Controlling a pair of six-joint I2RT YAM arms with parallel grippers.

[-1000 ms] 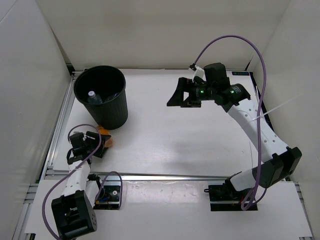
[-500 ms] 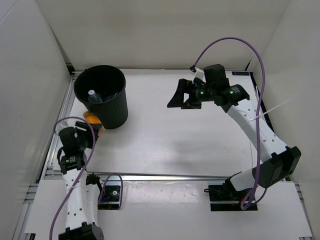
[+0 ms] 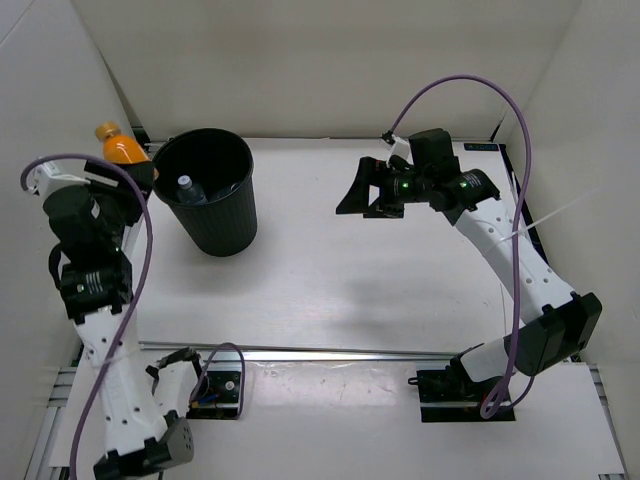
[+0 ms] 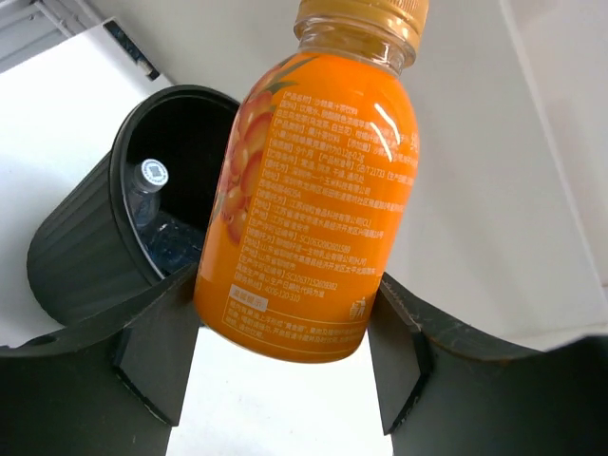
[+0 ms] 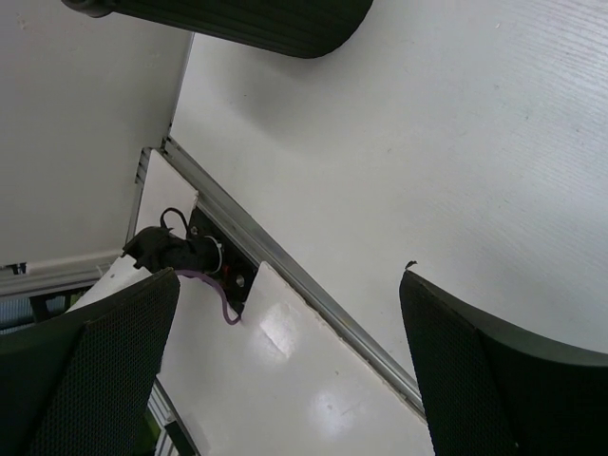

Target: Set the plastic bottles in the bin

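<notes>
Top view: the left hand (image 3: 135, 165) grips the short orange plastic bottle (image 3: 120, 148), high up just left of the round black plastic bin (image 3: 215, 225). The right hand (image 3: 362, 190) hovers spread wide and empty over the white worktop (image 3: 330, 280).
Left wrist: the bottle is clamped near its base, and a clear white-capped bottle (image 4: 144, 185) lies inside the bin.
Right wrist: nothing between the jaws.

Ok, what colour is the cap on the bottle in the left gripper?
The cap is orange, like the bottle; best seen in the left wrist view.
</notes>
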